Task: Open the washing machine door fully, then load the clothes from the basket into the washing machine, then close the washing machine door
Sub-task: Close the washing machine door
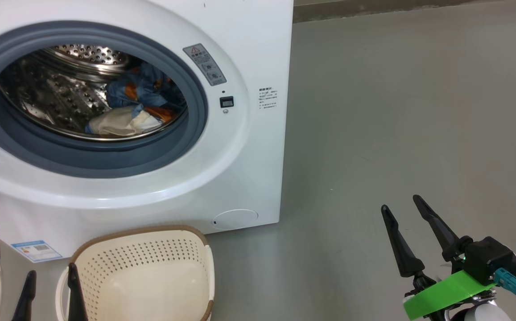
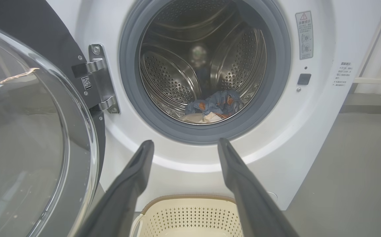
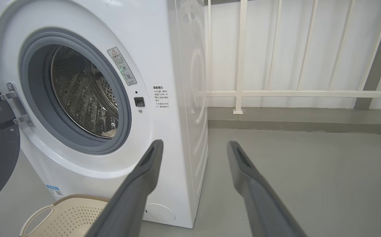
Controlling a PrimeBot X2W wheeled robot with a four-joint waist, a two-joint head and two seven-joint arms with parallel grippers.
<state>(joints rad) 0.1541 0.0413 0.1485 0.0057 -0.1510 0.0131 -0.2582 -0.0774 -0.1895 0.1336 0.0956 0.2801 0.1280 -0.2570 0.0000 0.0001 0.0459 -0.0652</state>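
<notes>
A grey warning sticker with a red triangle [image 1: 204, 64] is fixed beside the opening of the big white front-loading washing machine [image 1: 249, 147]; its print cannot be read. A small blue label [image 1: 36, 250] is stuck low down. The left wrist view adds a QR sticker [image 2: 86, 83] at the steel hinge of the round black glass-domed door [image 2: 29, 131], which is swung open. The cream and blue-orange clothes [image 1: 135, 107] lie in the drum, well beyond the left gripper [image 2: 185, 143], which is spread wide just beside the perforated cream basket [image 1: 142, 232]. The right gripper [image 1: 399, 203] is likewise spread, over grey floor. A white railing [image 3: 241, 56] is given by the right wrist view.

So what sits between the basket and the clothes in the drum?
Between basket and clothes: the white washing machine front and grey gasket, in the head view.
</notes>
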